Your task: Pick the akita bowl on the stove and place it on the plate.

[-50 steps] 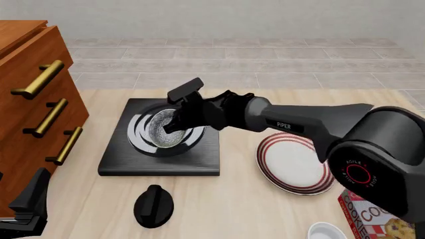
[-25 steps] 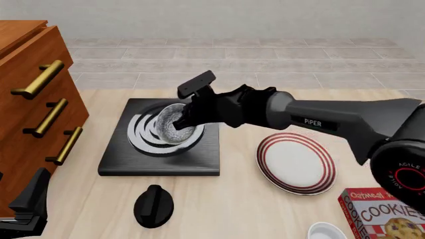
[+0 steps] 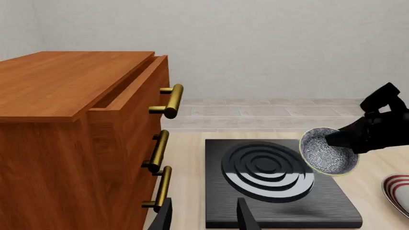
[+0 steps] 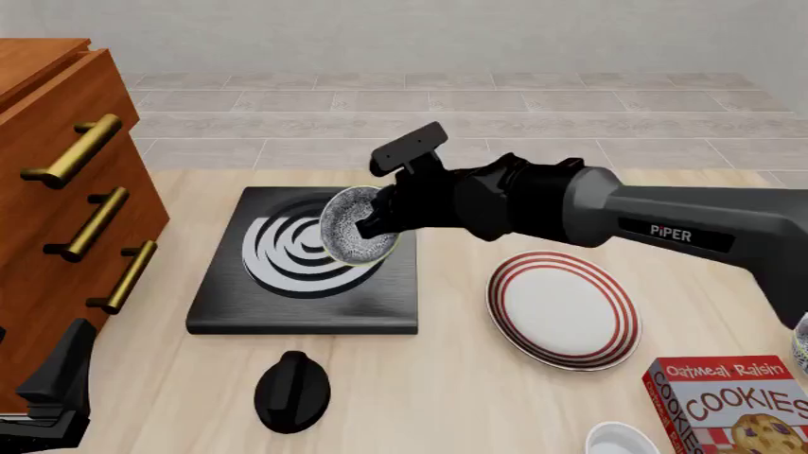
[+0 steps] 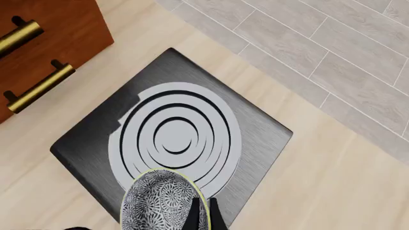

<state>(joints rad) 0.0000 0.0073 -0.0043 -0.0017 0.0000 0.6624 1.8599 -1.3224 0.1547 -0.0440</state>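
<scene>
Your right gripper (image 4: 374, 219) is clamped on the rim of the akita bowl (image 4: 356, 225), one finger inside and one outside, and the bowl hangs from it tipped on its side, lifted clear of the stove (image 4: 303, 260) with the burner rings directly beneath. Treat the bowl as small, stiff and light, but glazed and likely slippery; a rim pinch like this lets it swing or slip, so a grip at the wall just below the lip, with slow wrist motion, looks safest. It reads as ceramic, so set it down gently rather than dropping it. Its inside is speckled grey-white, its outside the same, with a thin pale edge. The plate (image 4: 563, 308), white with red rings, lies beyond your wrist on the side away from the stove, near but not touching it. Your left gripper (image 3: 203, 216) sits idle with its fingers parted, holding nothing.
</scene>
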